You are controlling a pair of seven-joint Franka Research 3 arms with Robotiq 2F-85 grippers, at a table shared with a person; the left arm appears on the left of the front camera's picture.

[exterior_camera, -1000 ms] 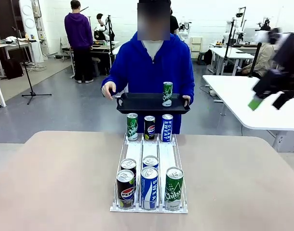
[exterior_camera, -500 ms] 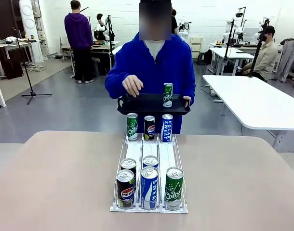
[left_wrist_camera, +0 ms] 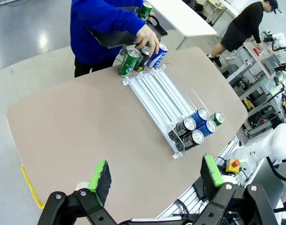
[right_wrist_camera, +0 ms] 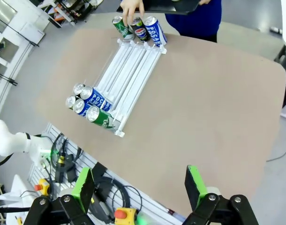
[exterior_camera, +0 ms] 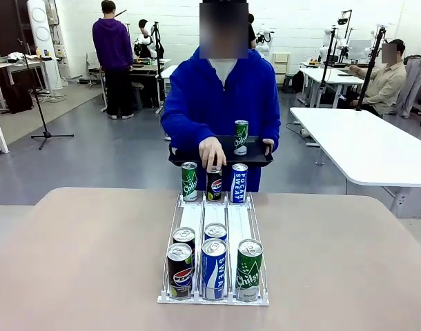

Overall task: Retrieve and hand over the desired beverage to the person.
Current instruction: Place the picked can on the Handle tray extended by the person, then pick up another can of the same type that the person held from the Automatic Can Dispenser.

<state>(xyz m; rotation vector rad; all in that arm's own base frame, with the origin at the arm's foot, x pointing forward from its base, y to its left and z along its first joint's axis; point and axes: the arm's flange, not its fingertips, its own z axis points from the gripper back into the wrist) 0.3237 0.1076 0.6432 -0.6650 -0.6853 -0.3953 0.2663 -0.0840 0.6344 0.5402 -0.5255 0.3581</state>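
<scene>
The person (exterior_camera: 221, 96) in a royal-blue hoodie stands at the far side and holds a black tray (exterior_camera: 255, 157) carrying one green Chilsung can (exterior_camera: 241, 136). Their free hand (exterior_camera: 212, 152) rests on the Pepsi can (exterior_camera: 214, 185) at the far end of the clear rack (exterior_camera: 197, 217), between a green can (exterior_camera: 189, 181) and a Pocari Sweat can (exterior_camera: 239, 183). Several more cans (exterior_camera: 214, 265) fill the rack's near end. My left gripper (left_wrist_camera: 156, 176) hangs open and empty high over the table. My right gripper (right_wrist_camera: 139, 187) is also open and empty, well above the rack (right_wrist_camera: 129, 70).
The tan table (exterior_camera: 72, 262) is bare on both sides of the rack. A white table (exterior_camera: 362, 145) stands behind at the right. Other people work at benches in the background.
The person's hand left the tray's edge and came down onto the far middle can. My right arm, blurred at the right edge a second ago, has gone from the front view.
</scene>
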